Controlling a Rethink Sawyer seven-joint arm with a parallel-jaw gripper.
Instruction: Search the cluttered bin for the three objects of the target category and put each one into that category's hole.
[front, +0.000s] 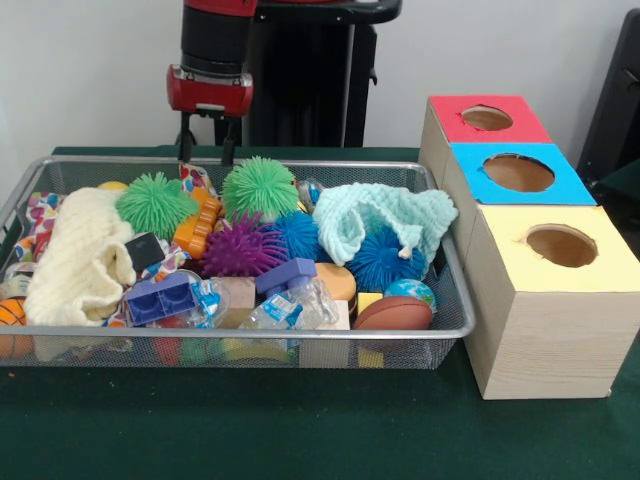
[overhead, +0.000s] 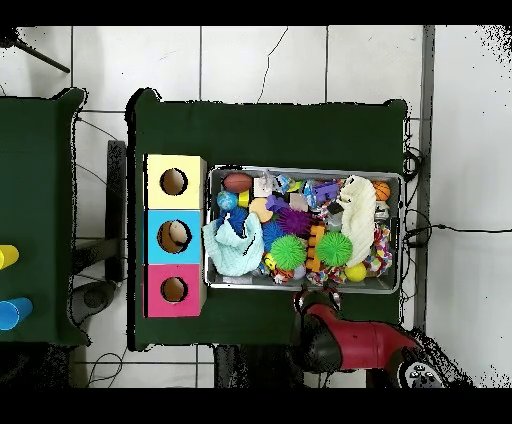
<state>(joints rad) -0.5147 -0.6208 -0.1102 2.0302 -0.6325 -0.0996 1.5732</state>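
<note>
Poised above the far rim of the bin (front: 20, 200), the end effector (front: 207, 148) hangs with its two thin dark fingers spread and nothing between them — it is released and empty, just behind the pair of green spiky balls (front: 155, 203).

Taking the bin as the landmark and going left to right in the front view: at its left end a polka-dot cloth (front: 42, 212) shows along the wall, partly under the cream waffle cloth (front: 80, 258), which lies across that end. Another scrap of dotted cloth (front: 197, 178) peeks up at the far rim between the green balls, almost directly under the end effector. A third piece I cannot make out for certain; it may be buried in the clutter. Toward the bin's right end the mint knitted cloth (front: 385, 215) drapes over blue spiky balls. Just right of the bin, on the green bench (front: 300, 430), stand three boxes, and the yellow-topped box (front: 555, 300) with its hole (front: 561, 245) is the nearest to the camera.

By my judgement the search-and-pick step is in hand, with no dotted cloth in the hole yet that I can see. Next comes a straight descent onto the dotted scrap below — pinching cloth only, clear of the spiky balls beside it.
</note>
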